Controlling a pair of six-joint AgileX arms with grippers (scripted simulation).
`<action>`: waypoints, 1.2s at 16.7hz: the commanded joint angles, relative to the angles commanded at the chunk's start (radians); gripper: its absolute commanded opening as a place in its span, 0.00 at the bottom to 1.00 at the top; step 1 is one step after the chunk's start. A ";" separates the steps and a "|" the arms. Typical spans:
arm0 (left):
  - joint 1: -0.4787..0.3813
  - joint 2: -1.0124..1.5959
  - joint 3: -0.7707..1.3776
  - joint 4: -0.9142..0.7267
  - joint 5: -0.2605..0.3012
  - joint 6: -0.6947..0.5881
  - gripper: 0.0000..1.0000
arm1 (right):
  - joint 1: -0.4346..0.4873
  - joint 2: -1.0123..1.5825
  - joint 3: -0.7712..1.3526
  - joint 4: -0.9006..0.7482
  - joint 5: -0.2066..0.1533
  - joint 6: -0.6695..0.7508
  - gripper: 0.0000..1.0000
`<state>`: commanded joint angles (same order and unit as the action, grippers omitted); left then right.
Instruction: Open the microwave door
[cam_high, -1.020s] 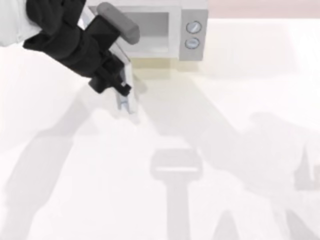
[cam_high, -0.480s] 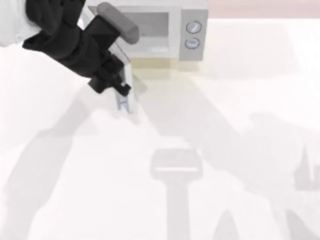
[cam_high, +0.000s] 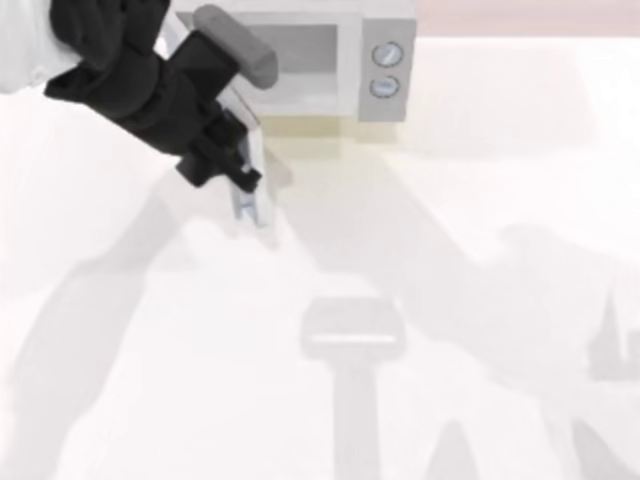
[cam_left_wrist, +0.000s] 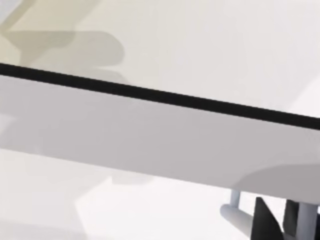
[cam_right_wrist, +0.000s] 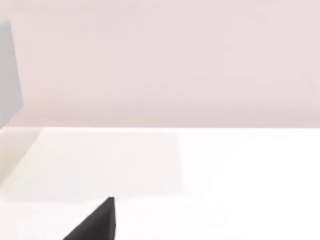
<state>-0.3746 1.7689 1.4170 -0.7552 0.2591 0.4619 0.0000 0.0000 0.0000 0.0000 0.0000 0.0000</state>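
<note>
White desk (cam_high: 450, 300) carries the small light-grey boxy microwave (cam_high: 345, 60) at its far edge, left of centre. The flat light-grey microwave door (cam_high: 250, 165) stands swung out toward the desk's front. Left pincer (cam_high: 243, 182) clenched on the door's thin bar handle (cam_left_wrist: 235, 220). Right pincer out of top view; grip state cannot be told.

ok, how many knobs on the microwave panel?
2, stacked on the narrow control panel at the microwave's right end: upper knob, lower knob. None look hidden.
</note>
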 joint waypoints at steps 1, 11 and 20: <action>0.005 -0.001 0.000 -0.004 0.005 0.013 0.00 | 0.000 0.000 0.000 0.000 0.000 0.000 1.00; 0.081 -0.016 -0.007 -0.063 0.087 0.201 0.00 | 0.000 0.000 0.000 0.000 0.000 0.000 1.00; 0.081 -0.016 -0.007 -0.063 0.087 0.201 0.00 | 0.000 0.000 0.000 0.000 0.000 0.000 1.00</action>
<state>-0.2934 1.7525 1.4104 -0.8178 0.3457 0.6628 0.0000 0.0000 0.0000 0.0000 0.0000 0.0000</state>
